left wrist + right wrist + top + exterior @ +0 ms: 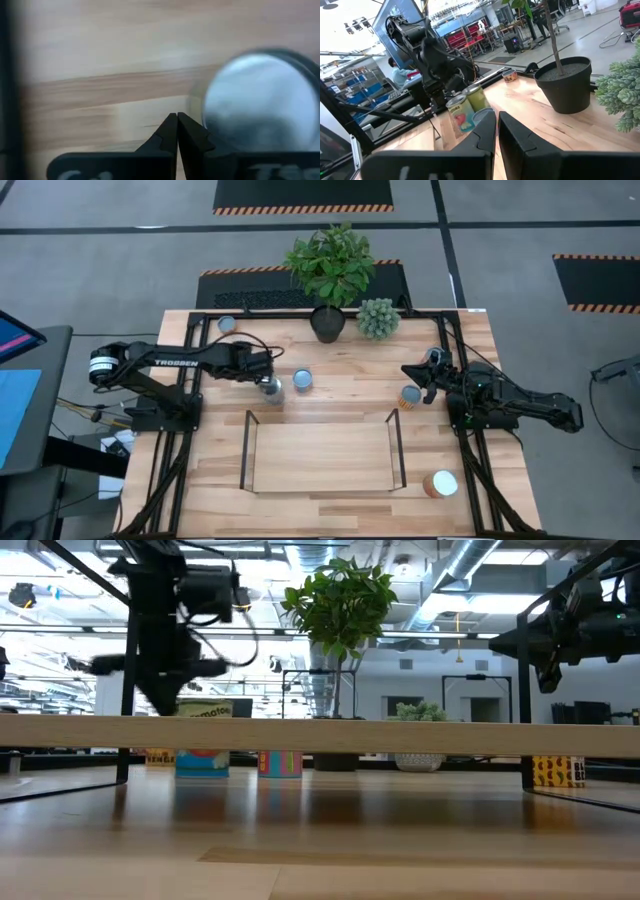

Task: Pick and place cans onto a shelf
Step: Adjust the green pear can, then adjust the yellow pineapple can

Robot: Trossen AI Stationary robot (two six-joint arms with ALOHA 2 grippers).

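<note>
Two grippers: left gripper (268, 383) fingers closed, empty, beside silver-top can (272, 391); right gripper (418, 373) fingers nearly closed, empty, above counter (330, 380).

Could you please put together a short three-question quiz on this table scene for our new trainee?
1. True or false: the shelf already holds a can.
2. Which lies nearest the left gripper? A) the can with a silver top B) the can on its side C) the dark pot
3. Fill in: the left gripper's fingers are ____, with nothing between them.

Key
1. False: the shelf board is bare.
2. A: in the high view the gripper hangs right over that can, and the left wrist view shows its round top beside the fingers.
3. Shut: the fingers meet.
</note>
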